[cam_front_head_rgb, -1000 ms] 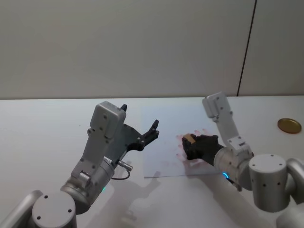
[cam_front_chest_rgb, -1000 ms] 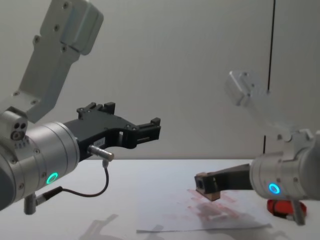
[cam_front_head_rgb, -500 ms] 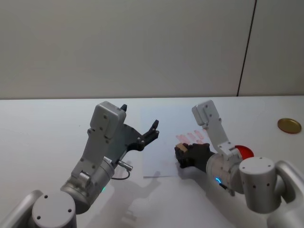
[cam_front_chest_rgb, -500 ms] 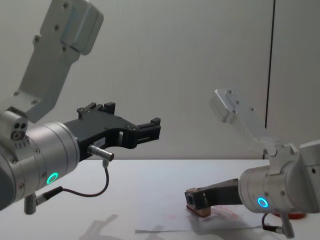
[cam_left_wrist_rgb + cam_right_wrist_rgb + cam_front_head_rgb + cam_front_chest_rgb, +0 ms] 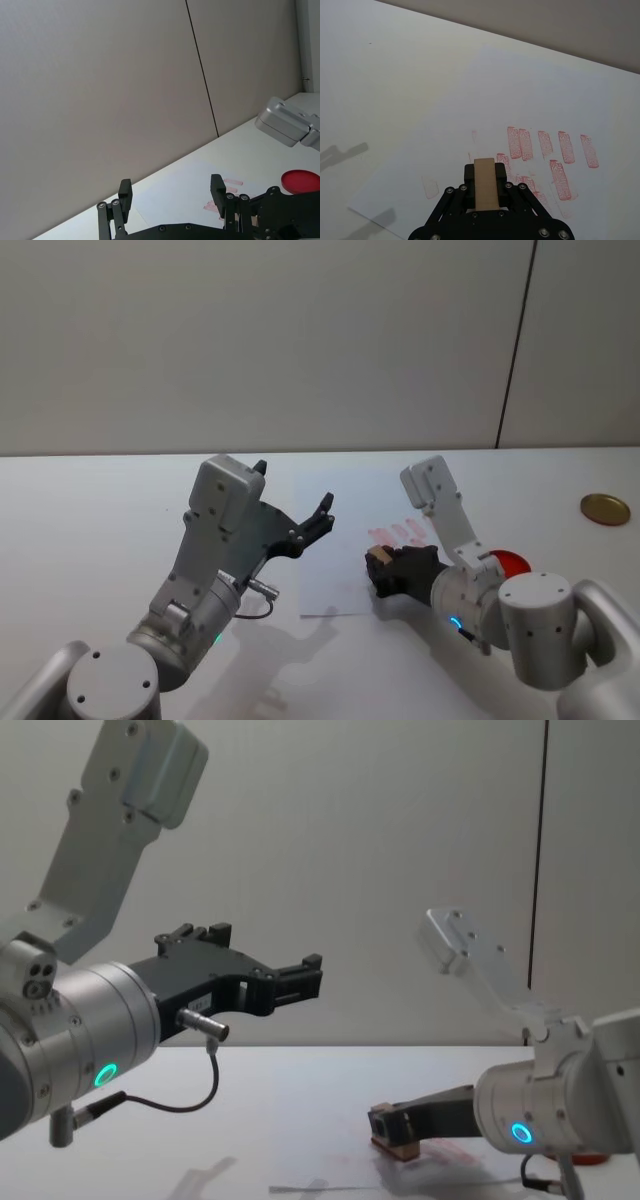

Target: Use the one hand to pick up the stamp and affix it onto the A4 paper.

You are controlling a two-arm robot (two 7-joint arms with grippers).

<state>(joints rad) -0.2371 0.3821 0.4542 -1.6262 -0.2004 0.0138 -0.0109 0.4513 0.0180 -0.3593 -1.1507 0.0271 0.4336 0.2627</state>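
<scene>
Stamp (image 5: pixel 485 182) poised at paper: right end effector (image 5: pixel 380 568) clenched on the tan block, low over the A4 paper (image 5: pixel 335 540) on the white counter (image 5: pixel 100 510)

The block stands upright between the black fingers with its printing face down, evidently so it can meet the sheet flat; the chest view puts its base at the sheet's surface, though contact cannot be confirmed. It sits at the edge of the cluster of red imprints (image 5: pixel 545 145), apparently to leave a fresh mark clear of the existing ones. The red ink pad (image 5: pixel 512 562) lies to the right, beside the working arm. The left end effector (image 5: pixel 171 186), empty with jaws spread wide, hangs raised left of the sheet, out of the way, since the job calls for one hand only
</scene>
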